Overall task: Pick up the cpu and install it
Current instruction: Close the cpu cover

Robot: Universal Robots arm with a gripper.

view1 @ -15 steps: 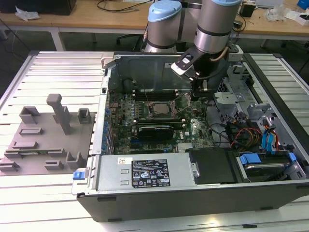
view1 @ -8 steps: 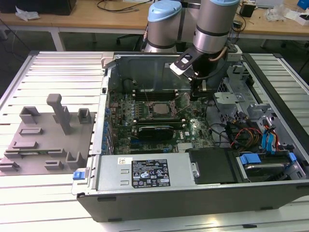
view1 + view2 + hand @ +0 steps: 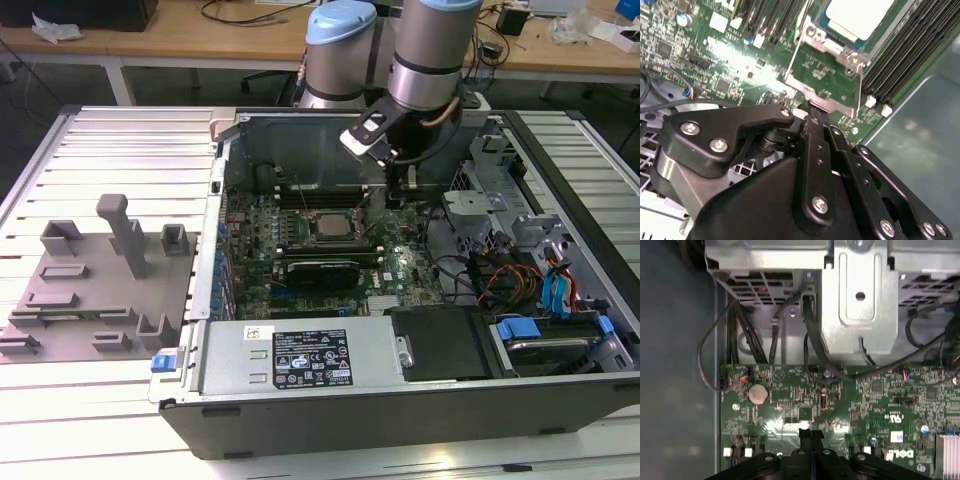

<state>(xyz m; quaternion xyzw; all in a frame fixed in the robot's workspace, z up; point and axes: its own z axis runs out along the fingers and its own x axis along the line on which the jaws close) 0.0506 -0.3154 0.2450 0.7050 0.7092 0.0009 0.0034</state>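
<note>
Fingers [image 3: 805, 440] of the gripper [image 3: 810, 116] meet with no gap and nothing between them, tips just beside the socket frame [image 3: 835, 46], above the motherboard [image 3: 850, 400]. Past them, the cpu [image 3: 860, 15] lies flat inside that socket frame, silvery top up.

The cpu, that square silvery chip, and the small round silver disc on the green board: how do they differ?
The square silvery cpu has straight edges; the round silver coin battery is a disc. The cpu sits inside a metal socket frame between dark memory slots; the battery sits near the board's corner, by black cables. Both are pale metal, flat on the green circuit board.
</note>
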